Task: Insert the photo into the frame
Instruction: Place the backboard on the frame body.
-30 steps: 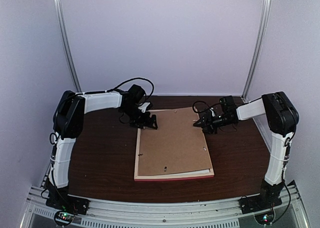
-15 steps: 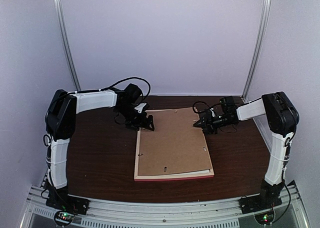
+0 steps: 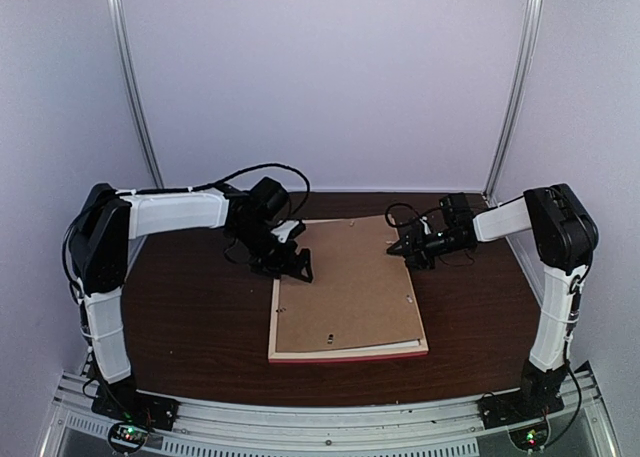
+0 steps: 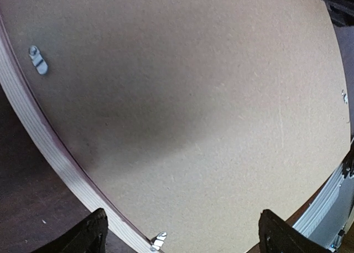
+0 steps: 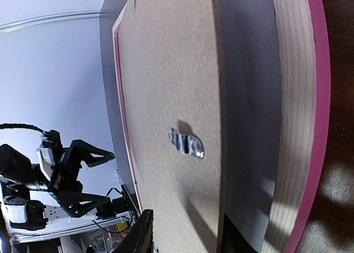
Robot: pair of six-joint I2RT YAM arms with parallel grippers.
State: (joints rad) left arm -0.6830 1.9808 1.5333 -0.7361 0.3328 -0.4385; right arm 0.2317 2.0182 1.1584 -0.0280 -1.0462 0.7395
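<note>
Black left gripper (image 3: 297, 264) hung spread wide over the far-left corner of the frame (image 3: 345, 355) — right gripper (image 3: 402, 245) sat at its far-right edge, grip unclear. Brown backing board (image 3: 345, 287) covered the frame, long axis near-to-far; the photo was unseen — presumably beneath.

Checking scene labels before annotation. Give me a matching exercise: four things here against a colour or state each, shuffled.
Things:
1. board
2. frame
3. table
4. left claw

Colour or state:
A. dark brown
B. open, at the frame's far-left corner
C. pink edge, lying face down
D. light brown, lying on the frame's back

Pairs: 1-D, 2-C, 3-A, 4-B
</note>
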